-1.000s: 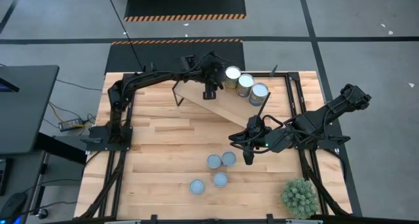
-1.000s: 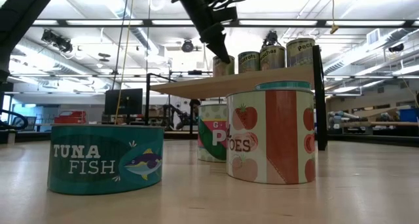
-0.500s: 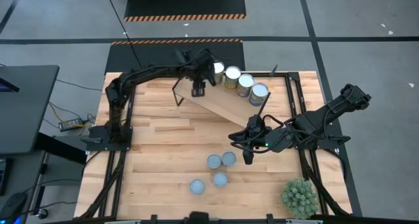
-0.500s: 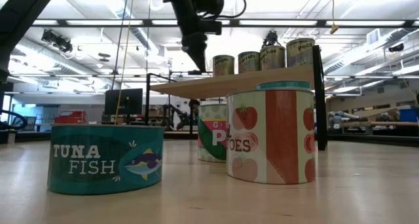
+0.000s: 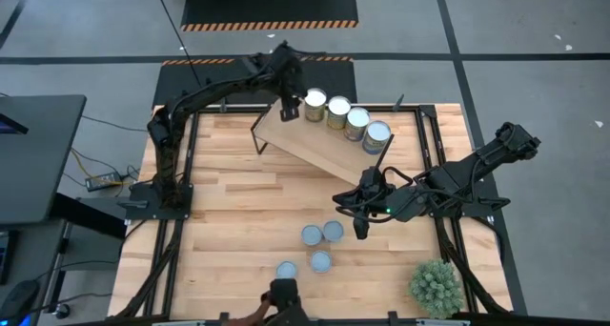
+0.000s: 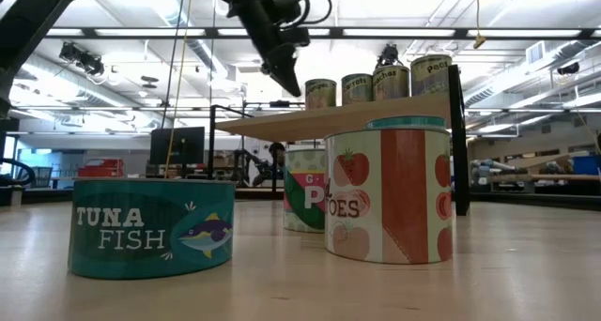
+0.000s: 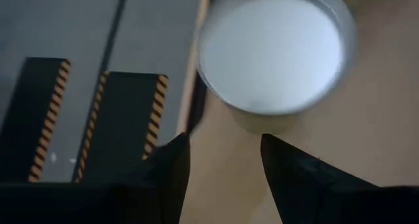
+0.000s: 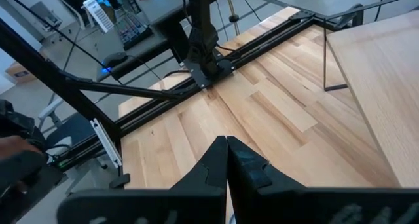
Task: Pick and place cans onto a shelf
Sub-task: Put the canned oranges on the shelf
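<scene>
Now: shelf (image 5: 324,147) bears four cans (image 5: 315,105) | left pincer (image 5: 288,107) apart | right pincer (image 5: 360,230) together

Shelf (image 5: 319,147): light wood board, askew, on thin dark legs, far side of table.
Shelf cans (image 5: 346,119): 4 upright in a row along far edge, pale tops; end one (image 7: 272,48) white-topped.
Table cans (image 5: 315,248): 4 upright, blue-grey tops, near front edge; 3 clustered, 1 (image 5: 287,272) apart.

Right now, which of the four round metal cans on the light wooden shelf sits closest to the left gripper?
The white-topped can at the row's left end on the shelf; the left gripper, open, hangs just beside it, the other three farther right.
</scene>
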{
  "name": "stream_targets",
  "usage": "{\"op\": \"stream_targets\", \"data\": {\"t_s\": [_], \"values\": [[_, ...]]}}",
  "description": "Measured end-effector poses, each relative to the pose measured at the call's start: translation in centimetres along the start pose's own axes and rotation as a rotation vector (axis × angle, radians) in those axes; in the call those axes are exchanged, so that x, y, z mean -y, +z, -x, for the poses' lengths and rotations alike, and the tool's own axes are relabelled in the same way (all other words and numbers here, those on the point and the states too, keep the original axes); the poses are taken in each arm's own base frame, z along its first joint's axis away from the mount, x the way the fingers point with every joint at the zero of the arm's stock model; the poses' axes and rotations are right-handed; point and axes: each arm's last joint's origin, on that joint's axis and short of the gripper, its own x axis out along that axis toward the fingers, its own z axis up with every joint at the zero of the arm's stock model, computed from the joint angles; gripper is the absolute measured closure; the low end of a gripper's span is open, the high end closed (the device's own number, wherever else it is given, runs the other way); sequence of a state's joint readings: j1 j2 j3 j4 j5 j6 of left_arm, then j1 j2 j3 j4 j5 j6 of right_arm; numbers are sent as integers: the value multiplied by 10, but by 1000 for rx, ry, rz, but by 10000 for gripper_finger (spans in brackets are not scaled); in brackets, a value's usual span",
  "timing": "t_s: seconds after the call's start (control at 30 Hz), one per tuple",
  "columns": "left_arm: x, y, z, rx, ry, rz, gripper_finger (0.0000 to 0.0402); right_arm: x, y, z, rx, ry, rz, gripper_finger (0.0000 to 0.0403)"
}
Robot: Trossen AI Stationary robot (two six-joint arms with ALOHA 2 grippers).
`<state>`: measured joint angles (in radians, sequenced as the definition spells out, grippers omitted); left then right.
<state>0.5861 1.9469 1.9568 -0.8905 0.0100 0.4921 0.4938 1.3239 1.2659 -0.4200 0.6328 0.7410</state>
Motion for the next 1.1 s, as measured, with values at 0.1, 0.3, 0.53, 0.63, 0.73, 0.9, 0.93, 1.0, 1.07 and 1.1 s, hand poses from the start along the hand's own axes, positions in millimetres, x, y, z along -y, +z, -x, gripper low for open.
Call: {"op": "stream_targets", "data": {"t_s": [0.1, 0.3, 0.53, 0.63, 0.73, 0.9, 0.93, 1.0, 1.07, 1.1], "values": [[-4, 3, 0, 27, 49, 11, 210, 0, 0, 0, 1, -1, -3, 394], [-6, 6, 0, 48, 100, 12, 210, 0, 0, 0, 3, -3, -16, 394], [-5, 8, 0, 55, 97, 10, 210, 1, 1, -1, 7, -10, -18, 394], [-3, 9, 0, 64, 88, 14, 210, 2, 2, -2, 9, -12, -25, 394], [-2, 11, 0, 75, 88, 18, 210, 2, 2, -2, 14, -8, -32, 394], [-1, 13, 0, 90, 90, 30, 210, 1, 4, -2, 24, 0, -40, 394], [-1, 13, 0, 91, 90, 31, 210, 1, 4, -2, 25, 1, -41, 394], [0, 13, 0, 91, 91, 28, 210, 1, 4, -2, 25, 1, -40, 394], [-1, 13, 0, 75, 122, 23, 210, 1, 4, -2, 25, 1, -41, 394], [-1, 12, 0, 60, 148, 22, 210, 1, 4, -2, 25, 1, -42, 394]]}}
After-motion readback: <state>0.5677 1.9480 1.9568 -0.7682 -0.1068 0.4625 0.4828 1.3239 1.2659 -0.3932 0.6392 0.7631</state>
